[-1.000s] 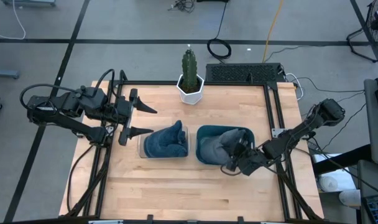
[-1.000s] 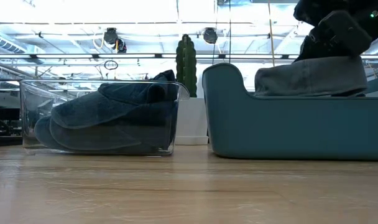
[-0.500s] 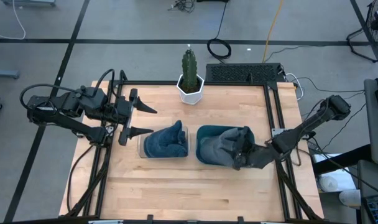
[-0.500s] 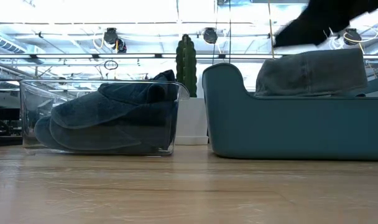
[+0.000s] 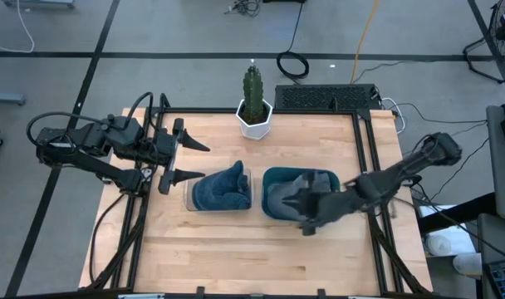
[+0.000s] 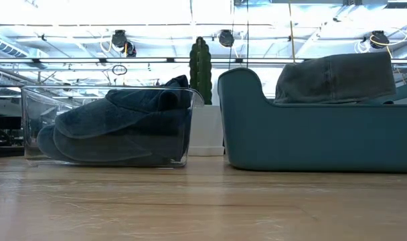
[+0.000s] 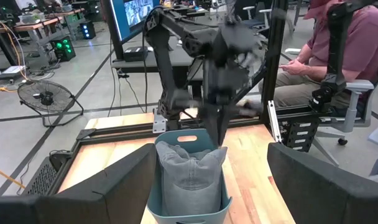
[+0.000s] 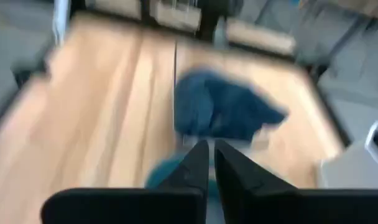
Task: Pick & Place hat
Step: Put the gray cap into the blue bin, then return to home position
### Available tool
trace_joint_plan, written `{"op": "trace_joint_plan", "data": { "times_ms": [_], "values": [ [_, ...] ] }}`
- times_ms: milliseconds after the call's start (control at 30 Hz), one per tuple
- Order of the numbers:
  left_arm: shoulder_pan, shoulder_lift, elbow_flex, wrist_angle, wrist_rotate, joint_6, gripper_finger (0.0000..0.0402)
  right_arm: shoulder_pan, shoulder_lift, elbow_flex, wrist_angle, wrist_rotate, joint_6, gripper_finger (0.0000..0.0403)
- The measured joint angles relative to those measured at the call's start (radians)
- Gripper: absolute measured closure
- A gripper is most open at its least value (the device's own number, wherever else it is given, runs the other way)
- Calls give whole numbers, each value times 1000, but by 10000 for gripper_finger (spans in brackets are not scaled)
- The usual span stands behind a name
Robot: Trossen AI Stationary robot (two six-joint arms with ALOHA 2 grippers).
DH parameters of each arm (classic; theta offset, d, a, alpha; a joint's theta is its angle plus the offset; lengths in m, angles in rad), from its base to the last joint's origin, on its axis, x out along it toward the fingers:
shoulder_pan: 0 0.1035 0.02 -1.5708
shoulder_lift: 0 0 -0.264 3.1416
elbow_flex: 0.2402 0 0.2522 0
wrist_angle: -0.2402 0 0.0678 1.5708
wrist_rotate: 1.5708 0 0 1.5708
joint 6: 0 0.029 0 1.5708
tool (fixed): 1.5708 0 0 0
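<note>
Grey hat (image 6: 335,78) resting in teal bin (image 6: 310,137) on bench (image 5: 236,249), free of any grip. Blue hat (image 5: 222,188) lying in clear bin (image 6: 31,124) alongside. Right claw (image 5: 306,218) above teal bin's near edge, clenched, empty. Left claw (image 5: 184,161) parked near clear bin, released. Placement apparently done; pushing grey hat further in seemingly left.

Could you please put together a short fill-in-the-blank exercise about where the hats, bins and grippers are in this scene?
1. The grey hat lies in the ____ bin.
2. The blue hats fill the ____ plastic bin.
3. Behind the two bins stands a potted ____ in a white pot.
4. The right gripper, over the teal bin, is ____.

Missing words: teal; clear; cactus; shut
</note>
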Motion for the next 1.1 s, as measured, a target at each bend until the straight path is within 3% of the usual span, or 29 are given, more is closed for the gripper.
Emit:
{"op": "trace_joint_plan", "data": {
  "times_ms": [100, 300, 467, 867, 1100],
  "values": [
    [0, 0, 0, 0, 0, 0, 82, -62, 112, 67, -153, -71, 46, 398],
    [0, 0, 0, 0, 0, 0, 82, -169, 298, 60, -294, -216, 154, 402],
    [0, 0, 0, 0, 0, 0, 82, -192, 379, 62, -463, -245, 311, 402],
    [0, 0, 0, 0, 0, 0, 82, -184, 260, 55, -440, -232, 352, 403],
    [0, 0, 0, 0, 0, 0, 82, -129, 82, -4, -122, -196, 157, 403]
  ]
}}
